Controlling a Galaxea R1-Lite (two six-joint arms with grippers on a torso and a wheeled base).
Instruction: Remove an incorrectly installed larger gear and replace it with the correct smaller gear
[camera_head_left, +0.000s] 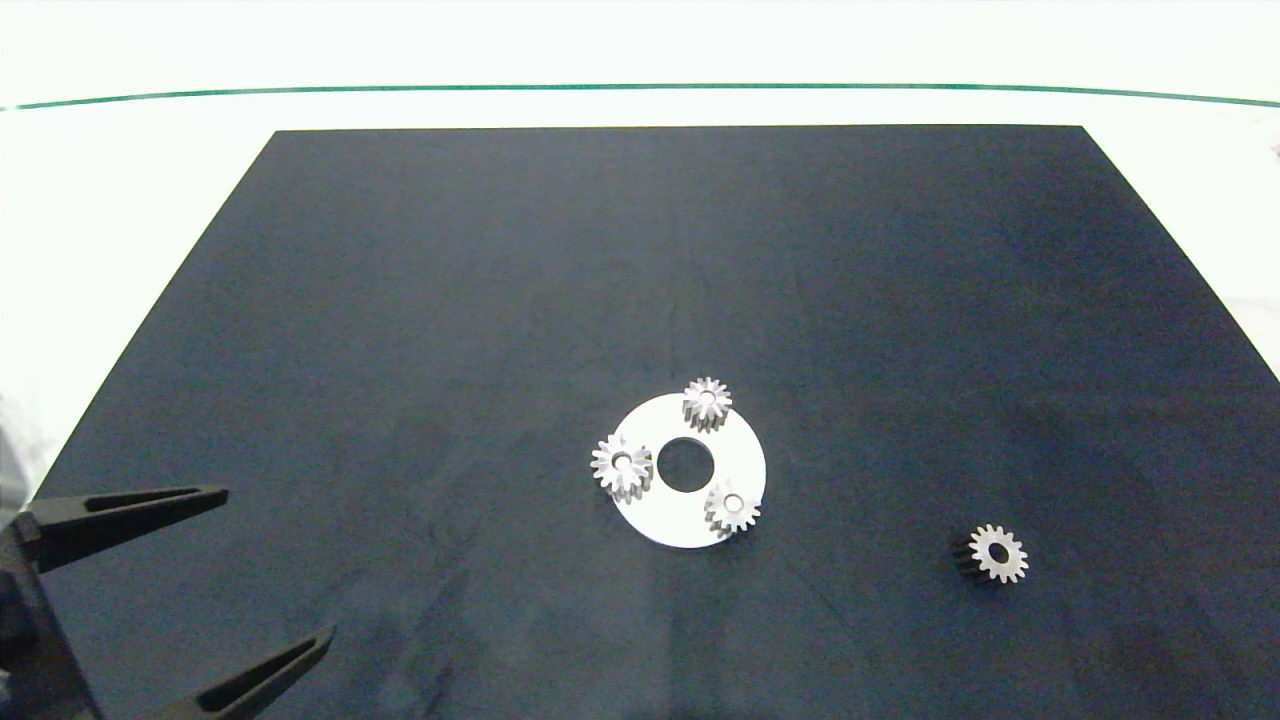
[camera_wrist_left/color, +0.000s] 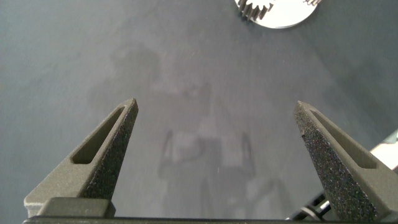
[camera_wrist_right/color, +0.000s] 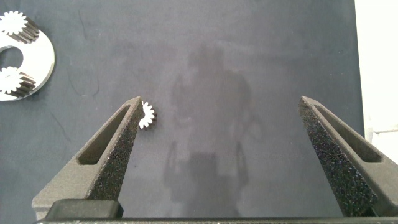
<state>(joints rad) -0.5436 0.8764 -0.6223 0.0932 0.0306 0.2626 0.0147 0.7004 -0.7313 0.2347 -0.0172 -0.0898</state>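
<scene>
A white disc (camera_head_left: 690, 525) with a round centre hole lies on the black mat and carries three silver gears. The larger gear (camera_head_left: 621, 465) sits on the disc's left rim, its bore open. The other two gears (camera_head_left: 707, 402) (camera_head_left: 732, 508) are narrower. The smaller gear (camera_head_left: 995, 553) lies loose on the mat to the right, bright face up and flank dark. My left gripper (camera_head_left: 278, 563) hovers open at the mat's near left, far from the disc. My right gripper (camera_wrist_right/color: 219, 102) is open above the mat, with the smaller gear (camera_wrist_right/color: 147, 115) just beside one finger; it is outside the head view.
The black mat (camera_head_left: 640, 250) covers most of a white table, with bare mat all round the disc. The left wrist view shows only the disc's edge (camera_wrist_left/color: 280, 18) and one gear (camera_wrist_left/color: 254, 9) far ahead. The right wrist view shows the disc (camera_wrist_right/color: 40, 62) off to one side.
</scene>
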